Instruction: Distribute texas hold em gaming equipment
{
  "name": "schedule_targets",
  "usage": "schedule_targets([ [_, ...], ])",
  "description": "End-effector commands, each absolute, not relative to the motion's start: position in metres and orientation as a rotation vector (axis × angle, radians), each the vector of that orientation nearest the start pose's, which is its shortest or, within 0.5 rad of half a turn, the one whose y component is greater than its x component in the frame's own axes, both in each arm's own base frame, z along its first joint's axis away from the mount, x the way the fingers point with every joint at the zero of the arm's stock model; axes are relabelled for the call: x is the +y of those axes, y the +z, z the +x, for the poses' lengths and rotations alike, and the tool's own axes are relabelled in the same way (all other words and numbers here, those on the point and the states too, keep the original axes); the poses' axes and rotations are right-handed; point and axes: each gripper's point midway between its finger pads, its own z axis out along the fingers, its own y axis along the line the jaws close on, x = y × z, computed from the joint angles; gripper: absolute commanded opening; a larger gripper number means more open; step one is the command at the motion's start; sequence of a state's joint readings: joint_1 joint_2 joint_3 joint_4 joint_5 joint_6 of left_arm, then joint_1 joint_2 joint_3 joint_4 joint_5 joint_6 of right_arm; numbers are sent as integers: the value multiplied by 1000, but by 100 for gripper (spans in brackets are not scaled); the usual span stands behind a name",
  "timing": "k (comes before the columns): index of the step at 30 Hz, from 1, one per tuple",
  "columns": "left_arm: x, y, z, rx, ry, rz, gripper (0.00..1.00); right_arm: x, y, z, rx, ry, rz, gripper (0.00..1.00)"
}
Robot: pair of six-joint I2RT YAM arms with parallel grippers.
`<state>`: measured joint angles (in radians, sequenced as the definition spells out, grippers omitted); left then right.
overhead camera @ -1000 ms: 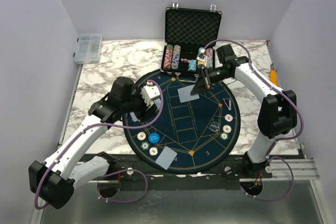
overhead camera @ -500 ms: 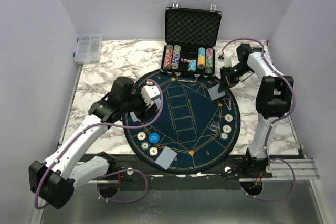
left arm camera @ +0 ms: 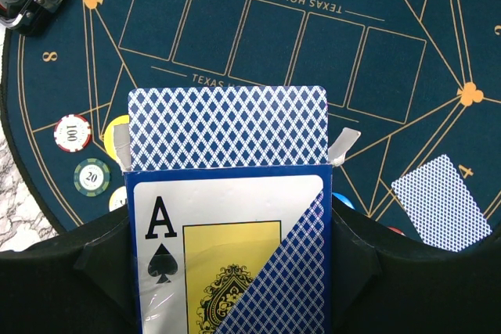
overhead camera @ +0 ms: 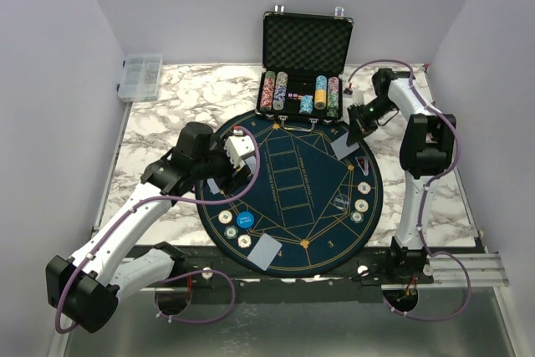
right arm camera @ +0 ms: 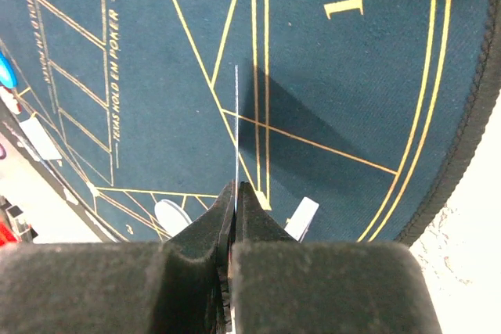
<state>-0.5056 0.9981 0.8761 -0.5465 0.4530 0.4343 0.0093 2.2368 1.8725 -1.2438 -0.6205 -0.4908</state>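
My left gripper [overhead camera: 238, 160] hangs over the left side of the round dark-blue mat [overhead camera: 292, 198], shut on an open card box [left arm camera: 227, 248] with an ace of spades on its front. Blue-backed cards [left arm camera: 227, 127] stick out of the top of the box. At the mat's upper right edge my right gripper [overhead camera: 358, 123] is shut on a single playing card [overhead camera: 344, 146], which shows edge-on as a thin line [right arm camera: 236, 131] in the right wrist view. Another card [overhead camera: 266, 251] lies at the mat's near edge. Chips [overhead camera: 233, 232] and a blue disc [overhead camera: 244, 221] lie at the left, and more chips [overhead camera: 361, 204] with a clear dealer disc [overhead camera: 340, 201] at the right.
An open black case [overhead camera: 305, 48] with rows of stacked chips stands at the back, touching the mat's far edge. A clear compartment box [overhead camera: 140, 77] sits at the table's back left corner. Marble tabletop [overhead camera: 167, 114] surrounds the mat.
My right arm has swung from the mat's upper middle out to its upper right edge, carrying the card. The left arm and the card box have not moved.
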Motion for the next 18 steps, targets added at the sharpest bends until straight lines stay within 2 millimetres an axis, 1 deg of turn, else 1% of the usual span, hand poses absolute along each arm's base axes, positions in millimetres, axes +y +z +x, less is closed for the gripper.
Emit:
schedule_targets([
  [1,-200,197,228,1801,-565,1208,0,105,107,382,2694,1016,-756,1],
  [4,-200,197,227,1802,-570,1211,0,126,136,359,2617,1108,-838,1],
  [7,-201,198,227,1800,-576,1211,0,137,148,323,2601,1195,-888,1],
  [8,-201,198,227,1802,-577,1209,0,139,147,310,2601,1207,-915,1],
  [10,-201,199,227,1803,-578,1205,0,140,140,276,2624,1204,-1010,1],
  [13,-201,198,226,1807,-584,1201,0,133,122,219,2639,1149,-1256,1],
  [15,-200,198,224,1809,-588,1199,0,128,112,189,2620,1115,-1424,1],
  [16,-200,197,224,1810,-591,1198,0,124,107,177,2620,1109,-1480,1],
  [18,-200,197,222,1811,-595,1196,0,122,102,164,2607,1117,-1539,1],
])
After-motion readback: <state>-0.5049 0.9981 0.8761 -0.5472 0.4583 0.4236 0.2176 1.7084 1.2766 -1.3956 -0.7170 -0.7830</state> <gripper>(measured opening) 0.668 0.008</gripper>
